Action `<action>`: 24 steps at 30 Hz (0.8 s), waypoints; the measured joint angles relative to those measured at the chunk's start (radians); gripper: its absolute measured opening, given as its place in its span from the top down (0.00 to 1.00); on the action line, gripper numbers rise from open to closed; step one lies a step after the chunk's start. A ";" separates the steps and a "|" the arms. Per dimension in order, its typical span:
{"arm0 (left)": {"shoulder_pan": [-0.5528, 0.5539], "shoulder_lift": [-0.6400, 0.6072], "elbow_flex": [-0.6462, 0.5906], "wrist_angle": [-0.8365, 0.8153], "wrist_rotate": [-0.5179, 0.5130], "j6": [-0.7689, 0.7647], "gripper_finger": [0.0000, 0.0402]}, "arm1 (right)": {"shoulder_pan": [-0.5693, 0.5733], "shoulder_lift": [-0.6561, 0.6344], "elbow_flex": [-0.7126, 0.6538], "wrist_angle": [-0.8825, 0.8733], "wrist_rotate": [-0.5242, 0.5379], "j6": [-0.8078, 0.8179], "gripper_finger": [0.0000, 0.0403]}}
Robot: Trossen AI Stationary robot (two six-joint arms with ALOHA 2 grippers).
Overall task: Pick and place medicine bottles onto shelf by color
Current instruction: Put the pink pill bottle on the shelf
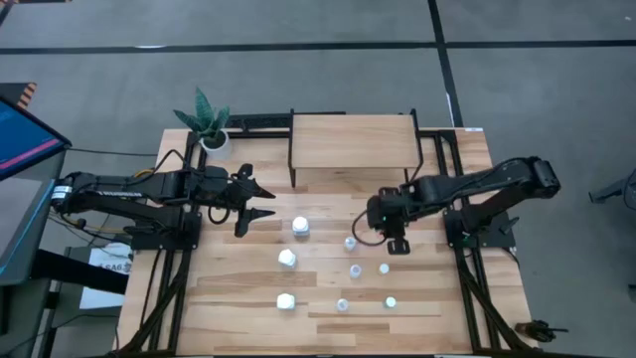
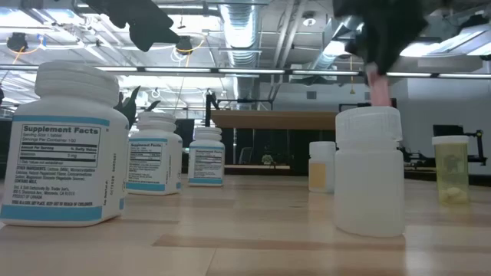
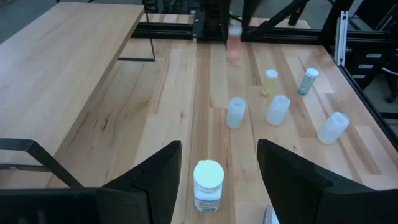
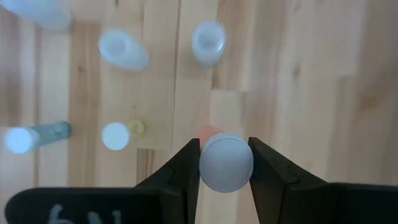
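Observation:
My right gripper (image 1: pixel 395 237) hangs over the table's middle right, shut on a small pinkish bottle with a pale cap (image 4: pixel 226 163). Three white medicine bottles (image 1: pixel 301 226) stand upright on their bases in a row at the table's middle. Three pale translucent ones (image 1: pixel 355 269) stand right of them. Two smaller bottles, one yellowish (image 3: pixel 270 79) and one greenish (image 3: pixel 308 81), stand farther right. The light-wood shelf (image 1: pixel 353 139) stands on black legs at the far edge. My left gripper (image 1: pixel 260 202) waits open at the left, raised above the table, touching nothing. My right gripper pinches the small bottle's round cap (image 4: pixel 226 163) between its two fingers (image 4: pixel 186 165), on opposite sides. The fingers come from above, pointing steeply down. The pinkish body (image 2: pixel 380 90) hangs below the cap, upright and lifted clear of the table.
A white pot with a green plant (image 1: pixel 211 129) stands at the far left corner beside the shelf. A screen (image 1: pixel 20 139) stands off the table's left. Bare tabletop lies between the bottles and the shelf.

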State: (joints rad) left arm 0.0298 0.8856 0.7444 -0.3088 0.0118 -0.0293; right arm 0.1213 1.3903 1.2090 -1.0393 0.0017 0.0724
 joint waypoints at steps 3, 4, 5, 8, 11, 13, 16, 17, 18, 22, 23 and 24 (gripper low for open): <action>0.000 0.000 0.000 0.000 0.000 0.010 0.50 | -0.042 0.000 0.100 -0.061 0.002 -0.030 0.71; 0.000 0.000 0.000 0.000 0.000 0.010 0.50 | -0.060 0.000 0.131 -0.081 0.002 -0.047 0.71; 0.000 0.000 0.000 0.000 0.000 0.010 0.50 | -0.079 0.000 0.158 -0.101 0.003 -0.065 0.71; 0.000 0.000 0.000 0.000 0.000 0.003 0.50 | -0.150 0.000 0.237 -0.152 0.021 -0.125 0.70; 0.000 0.000 0.000 0.000 0.000 0.002 0.50 | -0.232 0.000 0.284 -0.174 0.058 -0.196 0.70; 0.000 0.000 0.000 0.000 0.000 0.002 0.50 | -0.292 0.000 0.300 -0.175 0.060 -0.255 0.70; 0.000 0.000 0.000 0.000 0.000 0.000 0.50 | -0.389 0.000 0.311 -0.156 0.060 -0.329 0.70; 0.000 0.000 0.000 0.000 0.000 0.000 0.50 | -0.422 0.002 0.311 -0.140 0.060 -0.349 0.70; 0.000 0.000 0.000 0.000 0.000 0.000 0.50 | -0.455 0.005 0.310 -0.124 0.060 -0.368 0.70; 0.000 0.000 0.000 0.000 0.000 0.000 0.50 | -0.588 0.012 0.311 -0.069 0.060 -0.435 0.70; 0.000 0.000 0.000 0.000 0.000 -0.001 0.50 | -0.615 0.019 0.311 -0.054 0.061 -0.453 0.70; 0.000 0.000 0.000 0.000 0.000 -0.001 0.50 | -0.647 0.025 0.310 -0.045 0.061 -0.469 0.70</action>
State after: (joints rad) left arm 0.0299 0.8856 0.7444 -0.3088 0.0120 -0.0299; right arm -0.5259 1.4149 1.5189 -1.0846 0.0628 -0.3968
